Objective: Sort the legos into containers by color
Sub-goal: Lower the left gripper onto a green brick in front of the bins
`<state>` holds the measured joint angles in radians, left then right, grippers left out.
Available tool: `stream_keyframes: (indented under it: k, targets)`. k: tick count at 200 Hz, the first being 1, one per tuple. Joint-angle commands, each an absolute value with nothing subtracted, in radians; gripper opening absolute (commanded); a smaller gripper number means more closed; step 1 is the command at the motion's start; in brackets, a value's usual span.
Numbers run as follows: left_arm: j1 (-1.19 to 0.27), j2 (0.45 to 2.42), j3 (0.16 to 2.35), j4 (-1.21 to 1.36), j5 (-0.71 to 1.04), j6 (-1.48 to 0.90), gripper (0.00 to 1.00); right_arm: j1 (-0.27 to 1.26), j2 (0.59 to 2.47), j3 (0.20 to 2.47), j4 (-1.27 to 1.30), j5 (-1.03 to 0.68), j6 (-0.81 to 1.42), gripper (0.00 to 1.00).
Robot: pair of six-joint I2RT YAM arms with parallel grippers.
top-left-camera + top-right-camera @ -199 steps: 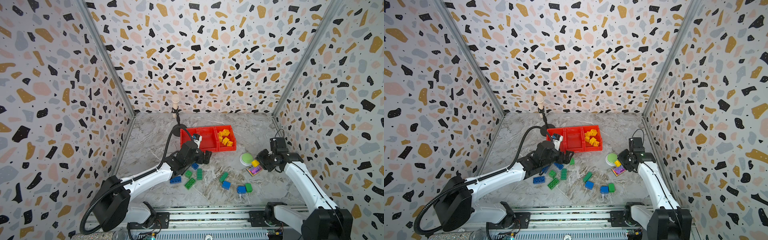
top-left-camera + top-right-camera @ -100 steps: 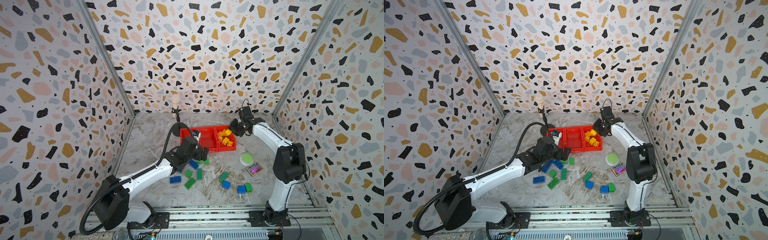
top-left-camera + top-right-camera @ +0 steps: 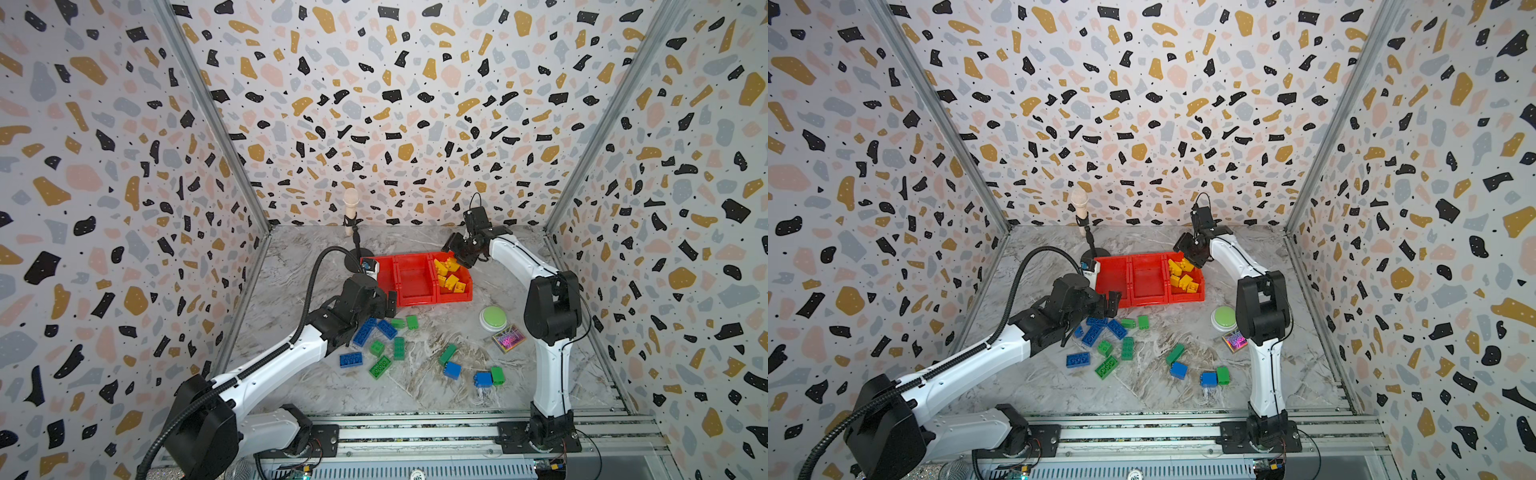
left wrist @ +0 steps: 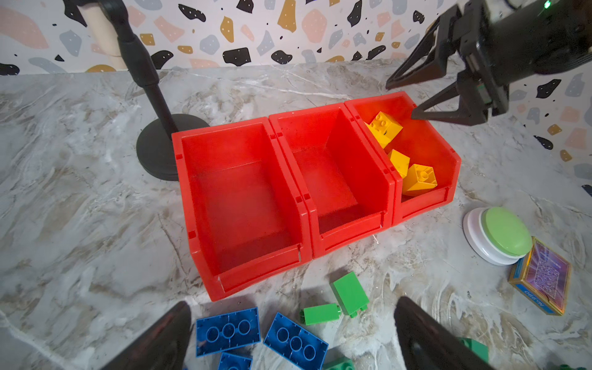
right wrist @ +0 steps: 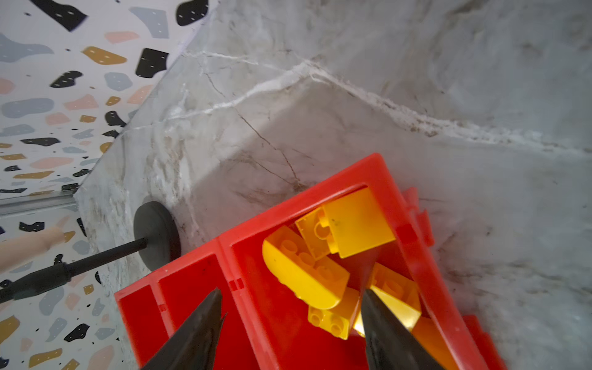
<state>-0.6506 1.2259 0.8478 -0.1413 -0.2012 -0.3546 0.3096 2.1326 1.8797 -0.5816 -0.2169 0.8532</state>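
Marble table [image 3: 415, 395] bears three containers [image 3: 413, 274]; left fingers [image 4: 160, 339], right fingers [image 5: 195, 333] both spread empty.

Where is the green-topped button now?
In both top views the button sits right of centre, between the yellow-filled red bin and the iridescent card.

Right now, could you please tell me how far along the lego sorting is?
Done: the yellow bricks lie in one end bin. In hand: nothing; the right gripper hangs open over that bin, the left gripper open near blue bricks. Left: blue and green bricks on the table; the middle bin and other end bin are empty.
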Motion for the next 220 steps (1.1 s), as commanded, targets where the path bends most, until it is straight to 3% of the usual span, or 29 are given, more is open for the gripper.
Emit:
stream_keyframes:
  k: [1, 73, 83, 137, 220]
  targets:
    - [-0.646, 1.241, 0.832, -0.107, -0.191, -0.369, 1.0, 0.321, 2.018, 1.892, -0.647, -0.205, 0.774, 0.7]
    - [-0.71, 1.344, 0.836, -0.086, -0.202, -0.646, 1.0, 0.331, 1.661, 1.541, -0.712, -0.244, 0.516, 0.9]
    - [-0.741, 1.37, 0.845, -0.091, -0.23, -0.689, 1.0, 0.331, 1.619, 1.497, -0.715, -0.247, 0.497, 1.0]
    - [-0.852, 1.622, 1.0, -0.202, -0.292, -0.746, 0.99, 0.331, 1.466, 1.323, -0.72, -0.297, 0.471, 0.99]
    - [-0.837, 1.729, 1.051, -0.284, -0.368, -0.641, 0.98, 0.333, 1.337, 1.241, -0.74, -0.261, 0.493, 0.99]
